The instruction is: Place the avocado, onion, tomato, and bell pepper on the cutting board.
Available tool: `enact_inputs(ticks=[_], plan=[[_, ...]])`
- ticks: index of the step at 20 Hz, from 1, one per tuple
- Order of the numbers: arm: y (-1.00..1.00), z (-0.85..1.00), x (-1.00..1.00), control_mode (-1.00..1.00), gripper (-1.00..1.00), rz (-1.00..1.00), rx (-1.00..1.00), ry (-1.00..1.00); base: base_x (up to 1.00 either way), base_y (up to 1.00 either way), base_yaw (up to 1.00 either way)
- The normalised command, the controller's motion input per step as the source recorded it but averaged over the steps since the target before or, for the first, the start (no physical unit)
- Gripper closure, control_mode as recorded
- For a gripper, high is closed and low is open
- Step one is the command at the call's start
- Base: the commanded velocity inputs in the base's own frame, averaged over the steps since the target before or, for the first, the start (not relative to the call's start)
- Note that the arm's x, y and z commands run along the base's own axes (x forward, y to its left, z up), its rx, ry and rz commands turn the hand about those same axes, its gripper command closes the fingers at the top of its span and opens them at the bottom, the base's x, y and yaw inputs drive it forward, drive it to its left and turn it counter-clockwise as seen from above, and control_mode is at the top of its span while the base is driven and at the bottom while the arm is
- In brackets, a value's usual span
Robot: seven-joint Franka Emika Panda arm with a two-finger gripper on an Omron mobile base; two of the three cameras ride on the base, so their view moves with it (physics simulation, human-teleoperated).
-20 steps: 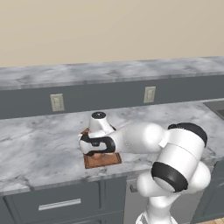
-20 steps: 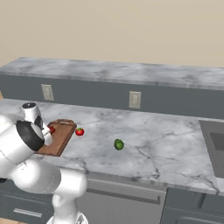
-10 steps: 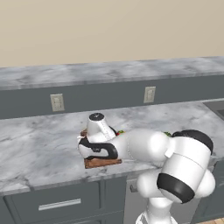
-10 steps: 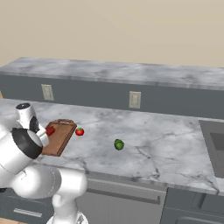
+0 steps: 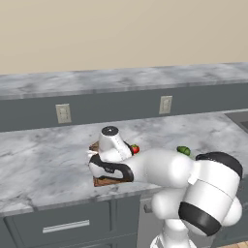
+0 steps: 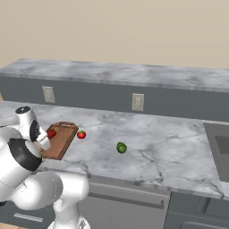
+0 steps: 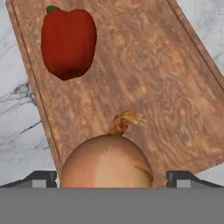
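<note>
- Nearest the hand camera, the gripper (image 7: 112, 178) stands spread wide, its two dark finger tips (image 7: 41, 178) apart on either side of the onion (image 7: 107, 162); there is a sliver of gap on each flank, so I judge the onion released, not clamped.
- The onion sits on the cutting board (image 7: 144, 87), close to its near short edge, papery tuft pointing up the board's length.
- Farther along the board, towards one long rim, lies the bell pepper (image 7: 68, 41), well apart from the onion, its long axis running roughly with the board's.
- The rest of the board between and beside them is bare wood, with room for two more small items.
- In the right base view the board (image 6: 60, 141) lies on the marble counter (image 6: 170, 147) near its front edge, looped handle towards the back wall.
- The tomato (image 6: 81, 134) rests on the counter just beside the board's long rim, on the robot's right, not on the wood.
- The avocado (image 6: 121, 147) lies farther right again, well apart from the board, on open counter short of the sink (image 6: 219, 143).
- My judgement: two of four are placed. The coming move turns on both remaining items lying to the right of the hand, the tomato being nearer. The hand should rise clear of the onion first, so as not to roll it off the near rim, then sweep right over open counter.
</note>
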Motion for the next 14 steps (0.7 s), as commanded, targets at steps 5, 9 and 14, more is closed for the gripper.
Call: enact_inputs(ticks=[5,9,14], plan=[[0.0,0.65,0.0,-1.0,-1.0,0.0,0.0,-0.15,0.0,0.0,0.0],[-0.13,0.63,0.0,-1.0,-1.0,0.0,0.0,-0.13,0.0,0.0,0.0],[-0.55,0.53,0.0,-1.0,-1.0,0.0,0.0,-0.14,0.0,0.0,0.0]])
